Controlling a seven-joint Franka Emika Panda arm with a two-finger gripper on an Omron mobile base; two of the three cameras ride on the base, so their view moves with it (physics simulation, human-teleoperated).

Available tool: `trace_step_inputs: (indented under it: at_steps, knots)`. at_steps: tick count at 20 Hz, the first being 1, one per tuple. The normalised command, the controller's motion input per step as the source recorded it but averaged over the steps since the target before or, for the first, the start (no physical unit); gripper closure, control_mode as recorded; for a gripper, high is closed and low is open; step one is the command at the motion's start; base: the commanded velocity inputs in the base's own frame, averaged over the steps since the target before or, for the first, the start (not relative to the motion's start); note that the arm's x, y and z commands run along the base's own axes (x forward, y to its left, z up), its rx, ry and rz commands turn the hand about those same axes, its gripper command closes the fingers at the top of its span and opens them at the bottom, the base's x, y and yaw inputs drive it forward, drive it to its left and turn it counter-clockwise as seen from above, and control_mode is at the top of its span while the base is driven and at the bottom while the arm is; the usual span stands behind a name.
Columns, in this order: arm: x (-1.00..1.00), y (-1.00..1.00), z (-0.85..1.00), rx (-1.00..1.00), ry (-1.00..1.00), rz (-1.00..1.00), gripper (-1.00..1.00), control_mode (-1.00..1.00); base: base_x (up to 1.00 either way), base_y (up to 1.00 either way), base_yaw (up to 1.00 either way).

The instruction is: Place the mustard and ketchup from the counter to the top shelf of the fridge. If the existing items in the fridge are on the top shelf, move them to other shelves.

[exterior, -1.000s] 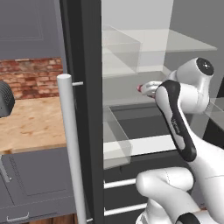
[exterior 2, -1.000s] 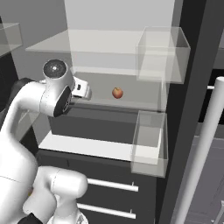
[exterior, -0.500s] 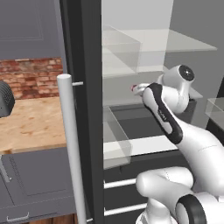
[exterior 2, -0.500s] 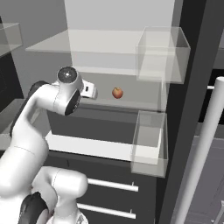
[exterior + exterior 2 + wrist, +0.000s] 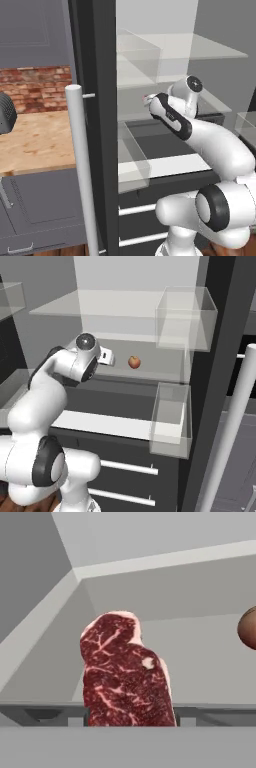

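Observation:
My gripper [image 5: 108, 357] reaches into the open fridge [image 5: 95, 60] below the top shelf [image 5: 100, 311] and is shut on the flat dark-red raw meat [image 5: 127, 672]. A sliver of that meat [image 5: 146, 97] shows at the hand's tip. In the hand view the marbled slab rises from the bottom edge and hides the fingertips. The reddish-orange apple [image 5: 133, 361] rests on the glass shelf under the top one, just right of the hand; its edge [image 5: 248, 628] also shows past the meat. The tan counter [image 5: 40, 140] lies left of the fridge. The mustard and ketchup are out of view.
The fridge door's long silver handle [image 5: 82, 170] stands close on the left, and another silver bar [image 5: 227, 431] on the right. Two clear door bins [image 5: 185, 318] [image 5: 170, 418] hang right of the shelves. A white shelf edge [image 5: 165, 165] sits below the arm.
The arm has folded its elbow further in. The gripper with the meat has slid a little sideways along the shelf level, toward the apple. The apple has stayed put.

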Motion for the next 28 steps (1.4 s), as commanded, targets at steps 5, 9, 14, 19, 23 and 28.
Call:
trace_step_inputs:
  at_steps: [5,9,14,19,23,28]
  knots:
    - [0.70,0.10,-0.50,0.00,0.00,0.00,1.00,-1.00,0.00,0.00,0.00]
    - [0.83,0.02,-0.31,0.00,-0.05,0.00,1.00,-1.00,0.00,0.00,0.00]
    - [0.99,0.00,-0.35,0.00,-0.06,0.00,1.00,-1.00,0.00,0.00,0.00]
    - [0.54,0.00,-0.11,0.00,-0.02,-0.01,-1.00,-1.00,0.00,0.00,0.00]
    - [0.04,0.00,0.52,0.00,0.00,-0.08,-1.00,-1.00,0.00,0.00,0.00]
    - [-0.40,-0.08,0.77,0.00,0.00,-0.06,-1.00,-1.00,0.00,0.00,0.00]
